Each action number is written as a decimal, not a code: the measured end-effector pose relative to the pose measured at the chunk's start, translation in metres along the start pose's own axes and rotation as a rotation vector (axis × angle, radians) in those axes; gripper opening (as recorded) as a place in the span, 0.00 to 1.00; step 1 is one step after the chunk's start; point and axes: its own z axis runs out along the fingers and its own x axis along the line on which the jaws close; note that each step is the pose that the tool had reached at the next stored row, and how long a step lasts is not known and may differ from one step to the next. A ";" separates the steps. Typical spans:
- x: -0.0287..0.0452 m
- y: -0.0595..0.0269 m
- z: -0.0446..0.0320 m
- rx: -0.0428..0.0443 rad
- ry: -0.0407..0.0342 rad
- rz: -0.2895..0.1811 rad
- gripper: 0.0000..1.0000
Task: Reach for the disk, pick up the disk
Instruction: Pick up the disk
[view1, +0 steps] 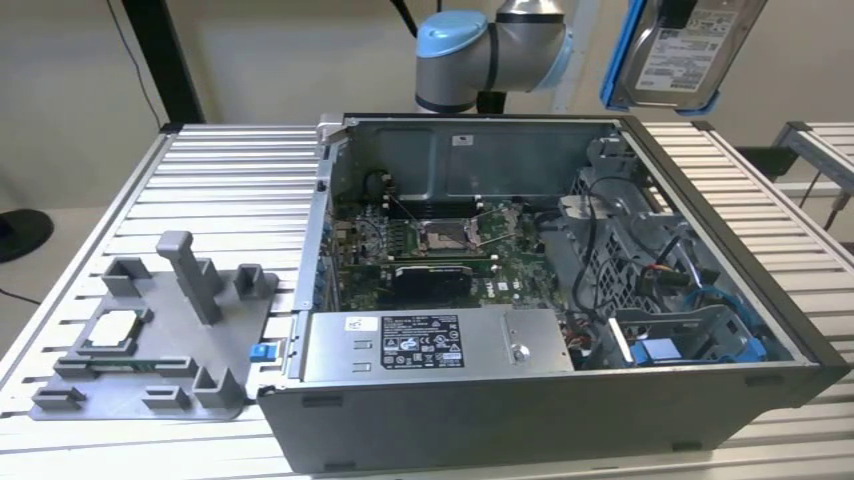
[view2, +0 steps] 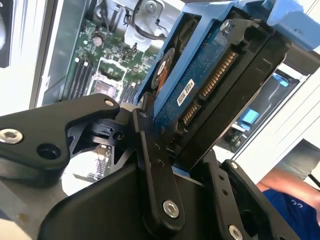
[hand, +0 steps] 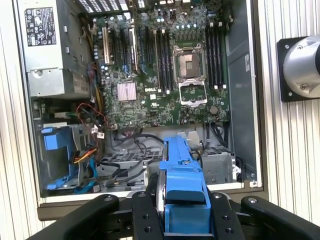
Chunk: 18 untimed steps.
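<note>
Above the case (view1: 534, 300), gripper (view2: 170, 145) clamping (white-labelled) disk (view1: 687, 50)

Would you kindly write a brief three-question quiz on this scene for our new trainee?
1. True or false: the disk lies inside the computer case.
2. What colour is the disk's frame?
3. The grey fixture plate sits, in the exterior view, on the case's: A left, B right.

Key: 1 false, the gripper holds it above the case; 2 blue; 3 A.
</note>
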 end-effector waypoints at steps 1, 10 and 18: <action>0.0005 -0.0005 0.0000 0.0000 0.0000 0.000 0.00; 0.0038 -0.0047 0.0003 0.0001 0.0003 0.000 0.00; 0.0064 -0.0083 0.0006 0.0001 0.0006 0.000 0.00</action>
